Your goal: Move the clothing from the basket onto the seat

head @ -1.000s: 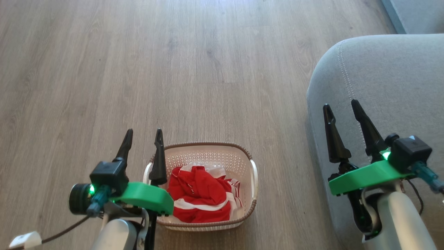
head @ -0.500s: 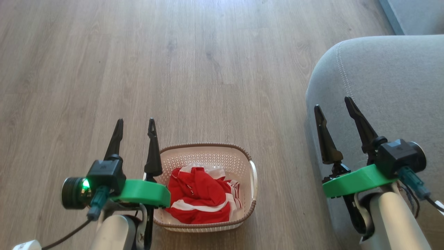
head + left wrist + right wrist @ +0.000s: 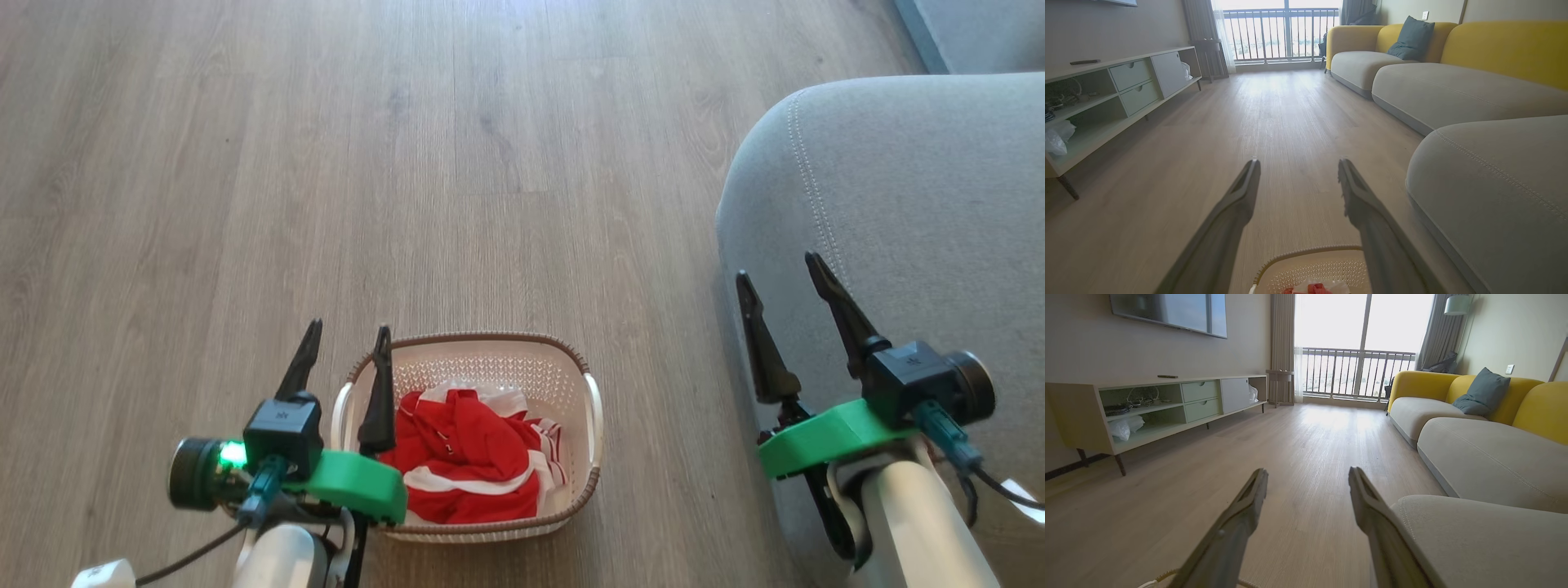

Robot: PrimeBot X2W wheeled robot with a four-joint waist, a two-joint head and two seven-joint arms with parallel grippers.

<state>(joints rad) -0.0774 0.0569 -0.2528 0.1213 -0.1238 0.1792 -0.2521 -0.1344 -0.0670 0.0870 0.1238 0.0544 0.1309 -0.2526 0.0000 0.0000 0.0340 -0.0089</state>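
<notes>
**Head view.** Pale wood-plank floor (image 3: 490, 163) spans the upper and left frame. The grey seat (image 3: 914, 180), with a line of pale stitching, occupies the right side. The basket (image 3: 482, 336) stands on the floor at lower centre, apart from the seat, with the red-and-white clothing (image 3: 469, 457) crumpled inside.

Left gripper (image 3: 348, 327), lower left: jaws spread and empty, inner finger overlapping the basket's left rim. Right gripper (image 3: 775, 266), lower right: jaws likewise spread and empty, over the seat's near edge.

**Right wrist view.** Media cabinet (image 3: 1167, 404) at left, wall television (image 3: 1171, 310) at upper left, balcony railing (image 3: 1355, 371) at top centre. A yellow-backed sofa (image 3: 1474, 416) with a blue-grey cushion (image 3: 1482, 392) is at right.
</notes>
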